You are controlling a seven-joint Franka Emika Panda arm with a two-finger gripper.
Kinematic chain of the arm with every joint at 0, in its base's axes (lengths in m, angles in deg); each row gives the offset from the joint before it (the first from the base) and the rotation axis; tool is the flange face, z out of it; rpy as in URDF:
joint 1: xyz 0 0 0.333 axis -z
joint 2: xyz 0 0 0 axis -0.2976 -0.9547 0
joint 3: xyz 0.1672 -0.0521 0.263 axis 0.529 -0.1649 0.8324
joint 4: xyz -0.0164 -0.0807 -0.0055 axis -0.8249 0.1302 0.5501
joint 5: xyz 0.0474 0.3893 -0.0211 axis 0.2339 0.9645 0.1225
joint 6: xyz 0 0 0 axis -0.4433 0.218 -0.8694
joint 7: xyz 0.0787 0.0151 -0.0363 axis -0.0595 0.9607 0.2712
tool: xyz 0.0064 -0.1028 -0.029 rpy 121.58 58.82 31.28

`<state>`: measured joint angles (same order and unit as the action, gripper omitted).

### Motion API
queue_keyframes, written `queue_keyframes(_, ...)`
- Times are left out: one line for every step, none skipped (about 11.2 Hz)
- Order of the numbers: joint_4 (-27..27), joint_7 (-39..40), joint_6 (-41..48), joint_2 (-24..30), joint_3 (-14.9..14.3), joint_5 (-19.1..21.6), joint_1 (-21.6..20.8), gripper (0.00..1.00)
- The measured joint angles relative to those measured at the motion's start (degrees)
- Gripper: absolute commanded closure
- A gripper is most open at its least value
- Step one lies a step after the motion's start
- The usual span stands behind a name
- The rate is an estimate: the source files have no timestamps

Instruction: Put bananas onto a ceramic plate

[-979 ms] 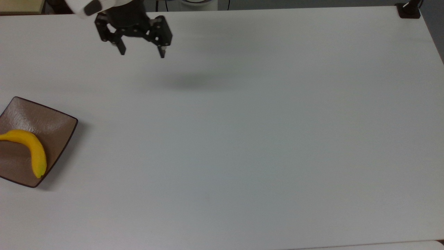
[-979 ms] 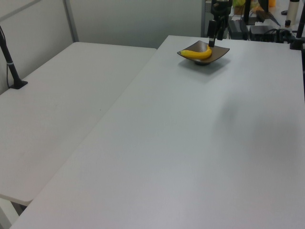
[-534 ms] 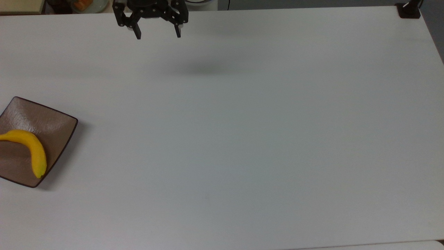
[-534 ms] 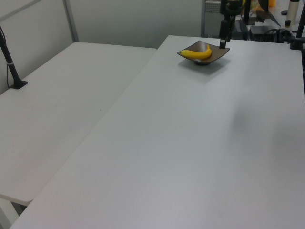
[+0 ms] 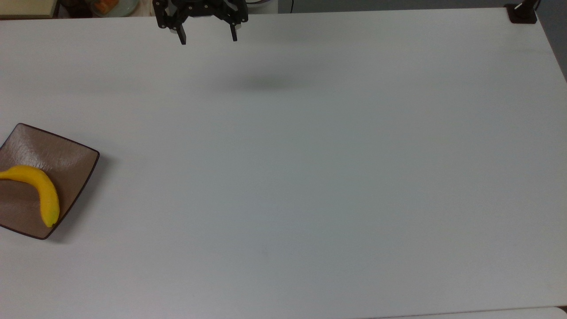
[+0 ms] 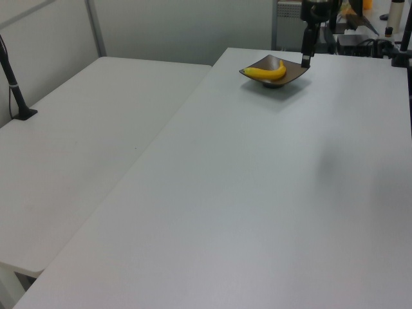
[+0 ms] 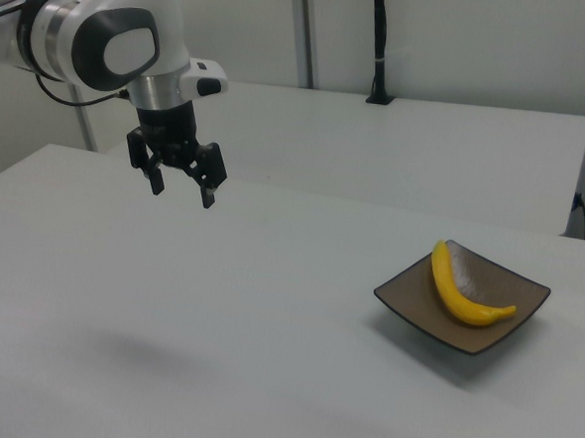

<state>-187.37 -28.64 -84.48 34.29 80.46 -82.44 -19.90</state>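
A smooth yellow curved banana (image 5: 42, 190) lies on a square glossy brown ceramic plate (image 5: 57, 157) at centre left; black two-finger gripper (image 5: 207, 36) hangs at upper centre, jaws wide apart, empty.

light: even, overhead | shadows: soft smudge on table (image 5: 310, 177) | glare: none | focus: slightly soft

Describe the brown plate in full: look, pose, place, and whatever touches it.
The ceramic plate is square, glossy brown, with a thin dark rim and upturned corners. It sits flat on the white table, at the top view's left edge, partly cut off. One yellow banana lies curved across it. The hand hangs open, well apart from it.
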Motion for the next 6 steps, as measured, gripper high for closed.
queue_keyframes(-0.06,0.00,0.00,0.00,0.02,-0.72,-0.12,0.00)
queue_keyframes(-0.12,0.00,0.00,0.00,0.03,-1.40,-0.27,0.00)
queue_keyframes(-0.13,0.00,0.00,0.00,0.03,-1.59,-0.35,0.00)
queue_keyframes(-0.13,0.00,0.00,0.00,0.03,-1.65,-0.44,0.00)
queue_keyframes(-0.13,0.00,0.00,0.00,0.03,-1.66,-0.48,0.00)
queue_keyframes(-0.13,0.00,0.00,0.00,0.03,-1.66,-0.48,0.00)
